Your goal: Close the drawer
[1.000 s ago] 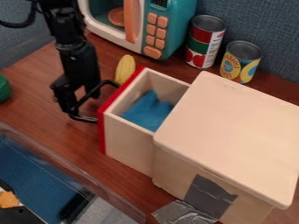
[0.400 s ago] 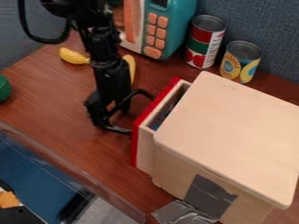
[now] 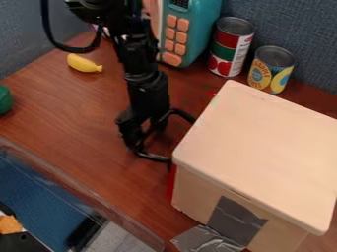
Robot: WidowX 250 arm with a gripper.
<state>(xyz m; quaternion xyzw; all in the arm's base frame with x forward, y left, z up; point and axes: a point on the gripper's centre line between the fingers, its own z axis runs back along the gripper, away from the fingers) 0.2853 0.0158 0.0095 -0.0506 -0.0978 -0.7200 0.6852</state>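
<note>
Red drawer front (image 3: 172,185) slid inward, against the tool (image 3: 180,141).

one teal toy microwave (image 3: 201,29), orange buttons, at the back of a reddish-brown wooden table (image 3: 72,113); just right of it in view, a red-and-green can (image 3: 230,47) upright beside a shorter yellow-labelled can (image 3: 270,69), grey-blue fabric panel (image 3: 296,24) behind. one yellow banana-shaped piece (image 3: 84,63), lying far left; one green item (image 3: 4,99), cut by the left edge.
</note>
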